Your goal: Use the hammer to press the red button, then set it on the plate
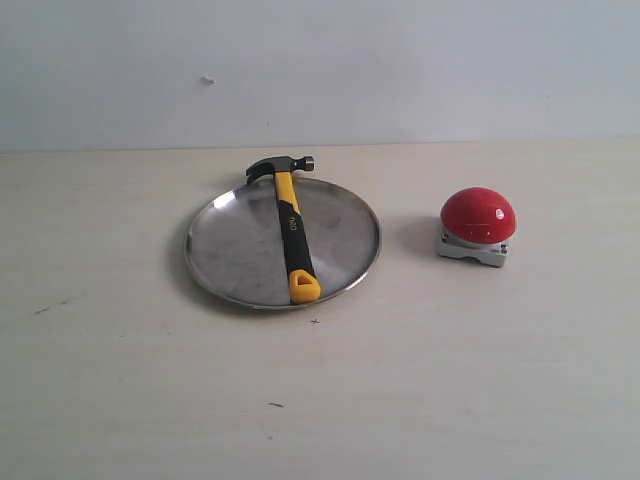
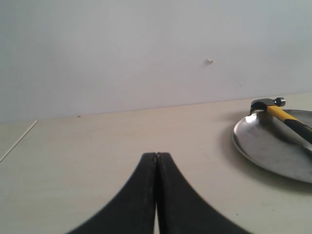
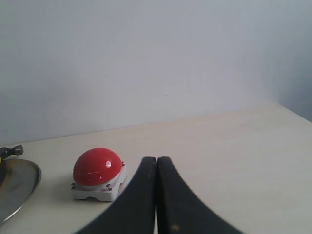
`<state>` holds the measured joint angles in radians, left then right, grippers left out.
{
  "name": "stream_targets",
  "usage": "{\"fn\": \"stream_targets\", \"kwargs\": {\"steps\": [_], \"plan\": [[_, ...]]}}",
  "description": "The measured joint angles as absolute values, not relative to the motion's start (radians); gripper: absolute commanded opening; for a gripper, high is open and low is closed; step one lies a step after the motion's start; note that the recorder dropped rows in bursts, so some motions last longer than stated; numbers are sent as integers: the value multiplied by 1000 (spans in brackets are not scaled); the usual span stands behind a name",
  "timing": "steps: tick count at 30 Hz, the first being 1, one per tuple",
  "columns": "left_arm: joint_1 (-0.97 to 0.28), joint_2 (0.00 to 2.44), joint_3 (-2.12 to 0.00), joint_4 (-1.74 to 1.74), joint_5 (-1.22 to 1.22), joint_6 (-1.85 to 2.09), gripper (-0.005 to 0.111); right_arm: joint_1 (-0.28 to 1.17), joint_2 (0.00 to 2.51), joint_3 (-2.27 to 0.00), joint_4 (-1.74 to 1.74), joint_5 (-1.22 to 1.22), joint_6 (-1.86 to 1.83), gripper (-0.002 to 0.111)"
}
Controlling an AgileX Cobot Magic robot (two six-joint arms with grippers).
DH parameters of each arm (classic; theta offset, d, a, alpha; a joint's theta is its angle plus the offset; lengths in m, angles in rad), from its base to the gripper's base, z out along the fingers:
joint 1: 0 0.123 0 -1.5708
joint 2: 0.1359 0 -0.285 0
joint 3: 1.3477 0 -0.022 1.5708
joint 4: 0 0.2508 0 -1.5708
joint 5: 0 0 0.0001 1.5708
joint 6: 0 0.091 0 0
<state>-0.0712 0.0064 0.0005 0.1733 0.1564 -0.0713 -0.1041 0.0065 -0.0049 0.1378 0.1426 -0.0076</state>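
The hammer [image 1: 290,228] lies across the steel plate [image 1: 230,245], its dark head over the far rim and its yellow end on the near rim. The red button [image 1: 478,215] sits on its grey base to the right of the plate. Neither gripper shows in the exterior view. My left gripper [image 2: 156,155] is shut on nothing, well away from the plate [image 2: 263,146] and the hammer [image 2: 282,114]. My right gripper [image 3: 156,159] is also shut and empty, with the red button [image 3: 97,167] just beyond it to one side; the plate's rim [image 3: 19,187] and the hammer's head [image 3: 10,151] show at the edge.
A pale tabletop [image 1: 450,380] runs back to a plain white wall [image 1: 400,70]. A few small dark specks [image 1: 275,405] mark the table's surface. The table's side edge [image 2: 17,142] shows in the left wrist view.
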Motion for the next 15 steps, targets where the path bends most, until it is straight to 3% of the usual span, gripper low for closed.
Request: {"fn": "stream_targets", "kwargs": {"steps": [15], "plan": [[-71,6,0,173,156,-71,1,-104,7,-5,125,150,7,0]]}}
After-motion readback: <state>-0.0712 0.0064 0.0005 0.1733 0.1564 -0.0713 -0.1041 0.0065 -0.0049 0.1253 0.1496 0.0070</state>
